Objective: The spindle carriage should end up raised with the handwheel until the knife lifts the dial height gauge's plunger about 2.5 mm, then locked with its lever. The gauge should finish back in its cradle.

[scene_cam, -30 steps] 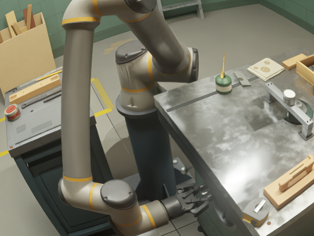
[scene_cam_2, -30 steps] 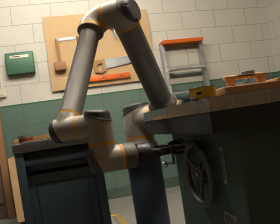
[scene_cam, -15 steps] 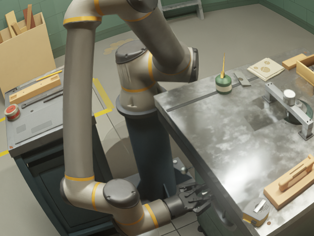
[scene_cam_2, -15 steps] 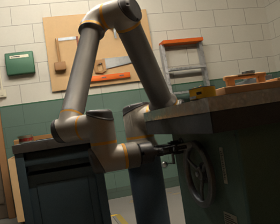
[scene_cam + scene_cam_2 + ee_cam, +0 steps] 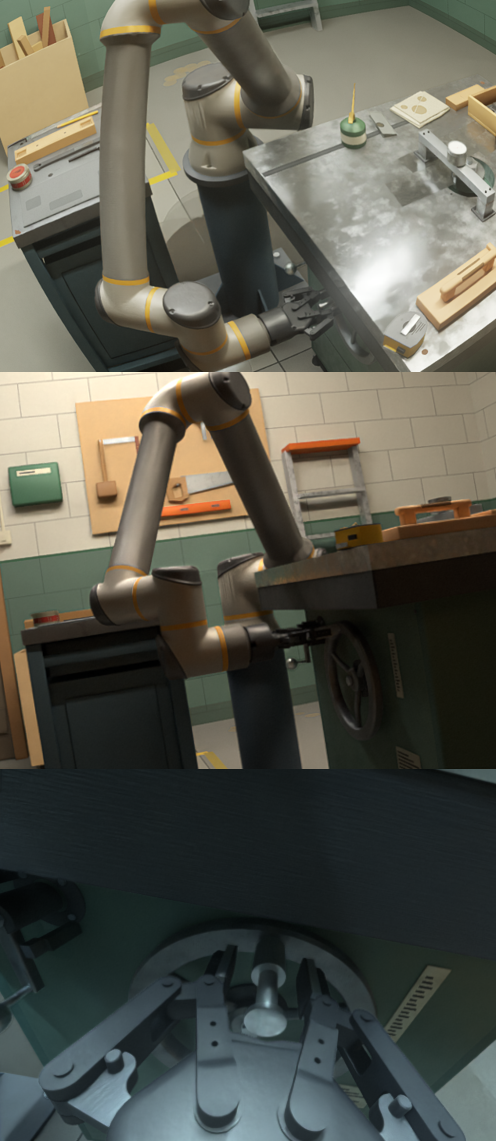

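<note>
The handwheel's crank handle is a short grey peg that sticks out from the wheel's rim, at the top of the wheel. My gripper is open around it and holds nothing. The dark spoked handwheel sits on the front of the green machine cabinet, under the table's edge. To its left a lock lever with a ball knob hangs from the cabinet. On the table top the dial height gauge stands on its metal bridge over the round opening.
A wooden box sits at the table's far right corner. A green oil can, a yellow tape measure and a wooden push block lie on the table. A dark tool cart stands left of the arm.
</note>
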